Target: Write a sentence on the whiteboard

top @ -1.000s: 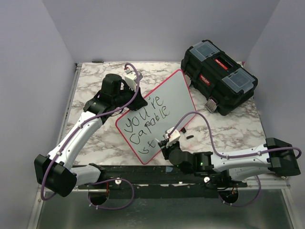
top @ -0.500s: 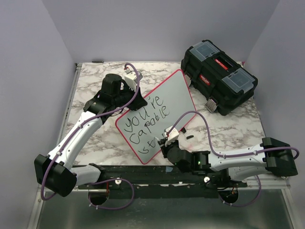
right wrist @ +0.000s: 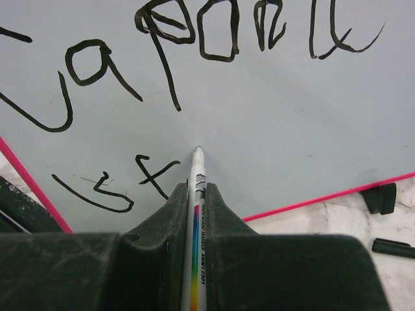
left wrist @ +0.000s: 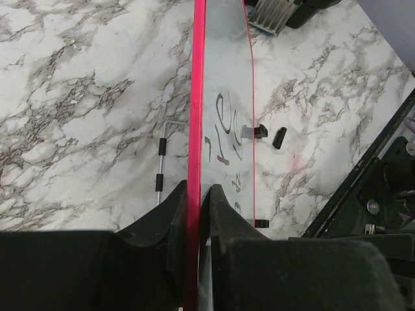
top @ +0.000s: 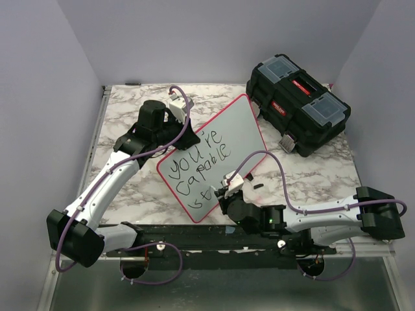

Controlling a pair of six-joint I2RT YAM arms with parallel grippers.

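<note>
Where the marble table (top: 123, 110) reaches its far right corner: one black toolbox (top: 298, 107), lids shut, contents unseen. Whiteboard (top: 227, 139): askew at table centre, red rim pinched by the left gripper (left wrist: 196, 191). Right gripper (right wrist: 196, 191): clamped on a marker (right wrist: 196, 246), tip touching the board. Sentence (top: 198, 165): reads "you're capable st".

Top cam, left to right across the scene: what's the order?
left arm's elbow → whiteboard → black toolbox → right arm's elbow
</note>
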